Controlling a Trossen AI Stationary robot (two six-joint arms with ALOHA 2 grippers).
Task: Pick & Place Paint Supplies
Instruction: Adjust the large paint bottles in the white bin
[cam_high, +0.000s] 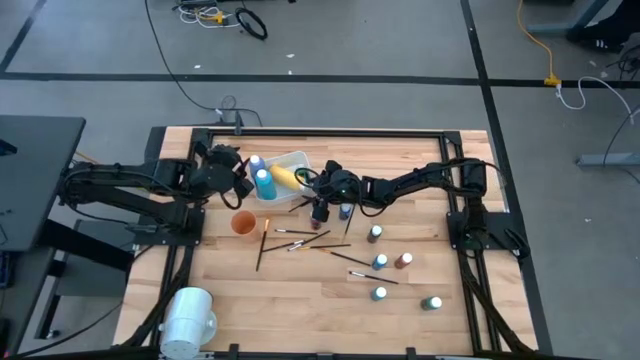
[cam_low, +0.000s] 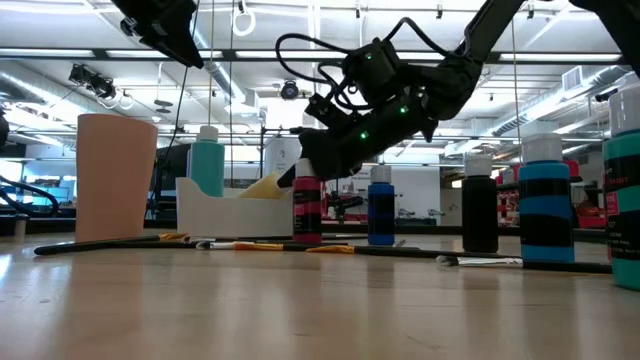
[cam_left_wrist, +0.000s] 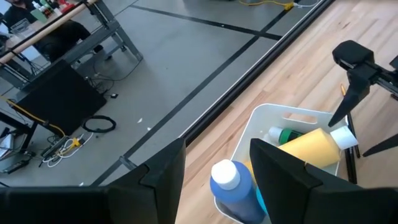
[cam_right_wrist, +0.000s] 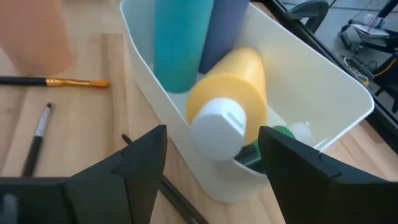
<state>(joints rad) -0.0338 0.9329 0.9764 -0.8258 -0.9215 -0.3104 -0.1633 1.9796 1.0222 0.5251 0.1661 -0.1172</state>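
While L arm waits, R pincer (cam_high: 321, 211) open, angled down.

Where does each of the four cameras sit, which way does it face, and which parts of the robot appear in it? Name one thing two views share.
High view: above the table, facing straight down; both arms, white tub, orange cup.
Low view: at tabletop height, facing level across; right gripper near the red bottle.
Left wrist view: over the tub, left gripper open.
Right wrist view: beside the tub, right gripper open.
Shared: both wrist views show the yellow bottle.
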